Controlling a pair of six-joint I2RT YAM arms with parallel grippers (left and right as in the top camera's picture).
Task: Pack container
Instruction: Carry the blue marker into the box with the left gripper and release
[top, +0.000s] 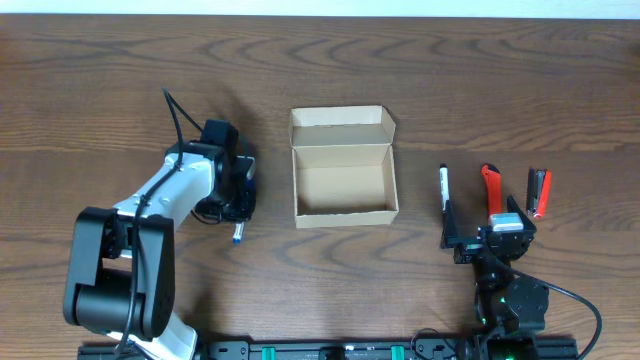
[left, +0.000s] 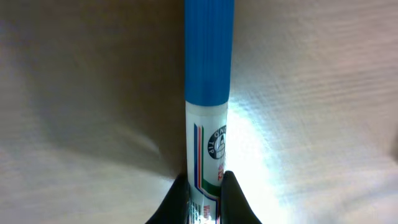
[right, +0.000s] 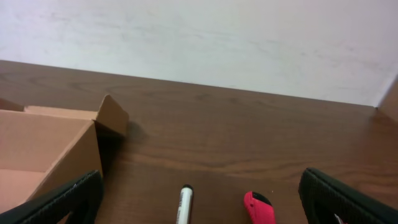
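The container (top: 343, 188) is an open tan cardboard box in the middle of the table, its lid flap (top: 340, 118) folded back at the far side and nothing inside. To its left, my left gripper (top: 240, 200) is low over the wood. Its black fingers (left: 231, 190) are shut on a white marker with a blue cap (left: 210, 93), whose end (top: 237, 236) pokes out below the gripper. My right gripper (top: 490, 238) stands open at the front right, its fingers (right: 65, 200) wide apart, with nothing between them.
On the table right of the box lie a white marker with a black cap (top: 444, 188), a red-handled tool (top: 491, 188) and a red and black item (top: 540, 192). The marker (right: 185, 202) and the red tool (right: 260, 208) lie just ahead of my right gripper.
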